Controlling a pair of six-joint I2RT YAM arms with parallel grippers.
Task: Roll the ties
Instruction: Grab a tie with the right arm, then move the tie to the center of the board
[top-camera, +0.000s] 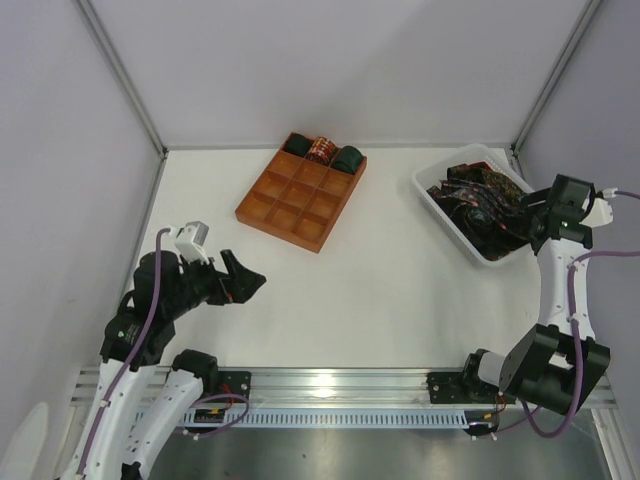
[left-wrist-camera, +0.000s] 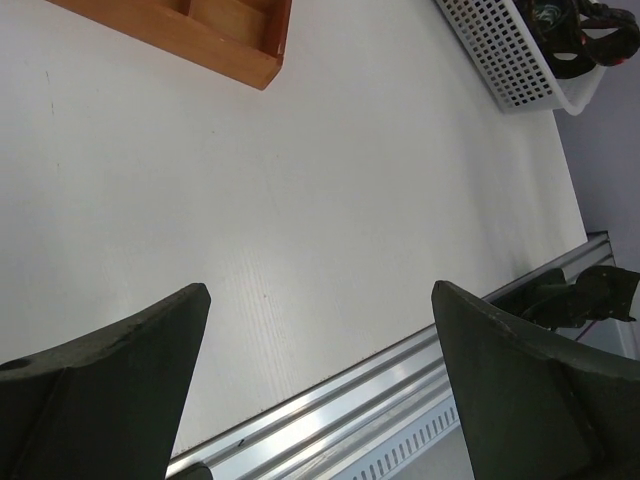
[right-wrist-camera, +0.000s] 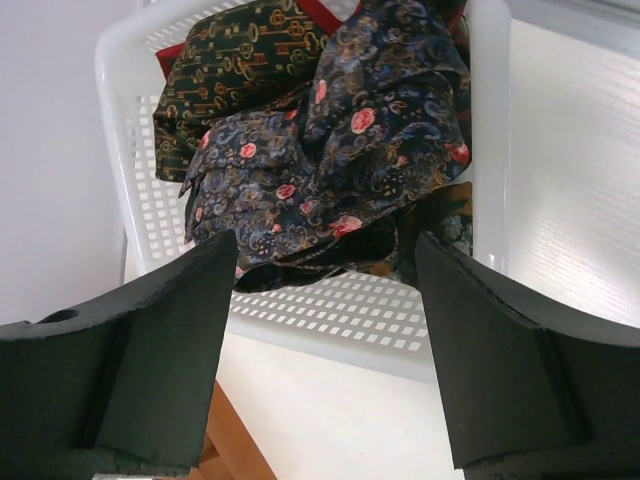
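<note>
1. Lower left of the top view: the left gripper (top-camera: 245, 285) hovers over the table (top-camera: 380, 290), fingers spread wide and empty.
2. Right edge: the right gripper (right-wrist-camera: 325, 260), jaws wide and holding nothing, hangs above the ties (right-wrist-camera: 340, 150) heaped in the white bin (right-wrist-camera: 300, 320). The tangled folds could make it lift several at once or drag the bin.
3. Upper centre: three rolled ties (top-camera: 322, 152) fill the tray's (top-camera: 300, 200) far row.

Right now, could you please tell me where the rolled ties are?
In the top view, the rolled ties sit side by side in the far row of the orange tray, near the back wall and left of the white bin.
</note>
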